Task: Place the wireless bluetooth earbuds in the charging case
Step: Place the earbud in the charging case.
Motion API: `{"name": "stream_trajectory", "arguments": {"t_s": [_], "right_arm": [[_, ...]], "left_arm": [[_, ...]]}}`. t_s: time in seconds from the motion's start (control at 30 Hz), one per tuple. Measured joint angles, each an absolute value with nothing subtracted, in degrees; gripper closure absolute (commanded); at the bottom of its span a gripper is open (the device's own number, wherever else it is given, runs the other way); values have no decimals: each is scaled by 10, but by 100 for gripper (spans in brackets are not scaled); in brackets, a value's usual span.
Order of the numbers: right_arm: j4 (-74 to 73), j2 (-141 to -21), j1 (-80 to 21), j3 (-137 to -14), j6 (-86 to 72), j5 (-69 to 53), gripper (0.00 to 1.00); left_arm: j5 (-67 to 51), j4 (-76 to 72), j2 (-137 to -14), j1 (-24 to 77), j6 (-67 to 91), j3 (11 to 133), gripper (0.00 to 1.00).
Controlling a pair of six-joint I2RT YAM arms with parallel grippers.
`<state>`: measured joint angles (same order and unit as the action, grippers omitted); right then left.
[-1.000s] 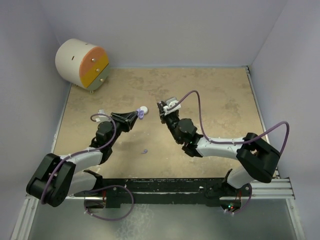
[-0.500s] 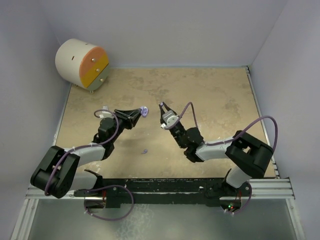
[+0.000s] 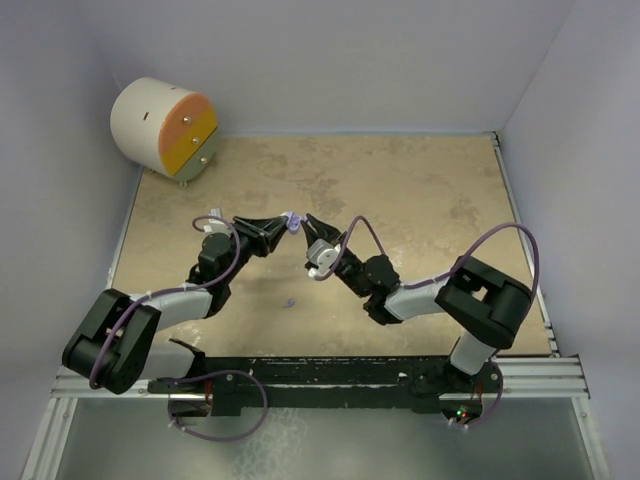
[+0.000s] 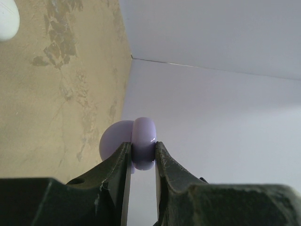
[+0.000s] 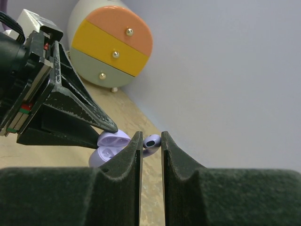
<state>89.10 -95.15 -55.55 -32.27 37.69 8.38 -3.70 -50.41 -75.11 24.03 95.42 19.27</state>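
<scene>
Currently, left gripper (image 3: 288,223): jaws pressed onto a lilac case (image 4: 143,141), pinching one of its rounded halves from both sides.
Lilac case: round and glossy, held at the very tips of the left gripper (image 4: 142,147); from the right wrist it (image 5: 109,147) stands open, lid up, with a hollow showing in the lower half.
Right gripper (image 3: 311,224): jaws nearly together, nipping a lilac earbud (image 5: 151,141) between their tips.
Lilac earbud: a tiny bit with a dark spot, sitting high in the right gripper (image 5: 151,136), just beside the open case on its right; whether the two touch cannot be told.
Meeting point: seen from above, both grippers come tip to tip over the middle of the tabletop (image 3: 420,190).
Loose earbud (image 3: 289,303): a second lilac bit lying on the tabletop between the two arms, nearer their bases, well apart from the case.
White rounded thing (image 4: 6,20): on the tabletop, cut off by the corner of the left wrist view.
Drawer unit (image 3: 166,128): a round cream body with a pink, a yellow and a green drawer, at the far left corner.
</scene>
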Motion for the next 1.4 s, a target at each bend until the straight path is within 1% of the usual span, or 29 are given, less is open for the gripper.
{"name": "stream_trajectory", "arguments": {"t_s": [0.27, 0.7, 1.4], "right_arm": [[891, -983, -555, -349, 404, 65, 100], [893, -1009, -555, -358, 441, 65, 100], [893, -1038, -555, -376, 460, 65, 100]], "left_arm": [[-46, -506, -751, 242, 954, 193, 100], [-56, -513, -751, 242, 954, 193, 100], [-60, -513, -742, 244, 954, 196, 100]]}}
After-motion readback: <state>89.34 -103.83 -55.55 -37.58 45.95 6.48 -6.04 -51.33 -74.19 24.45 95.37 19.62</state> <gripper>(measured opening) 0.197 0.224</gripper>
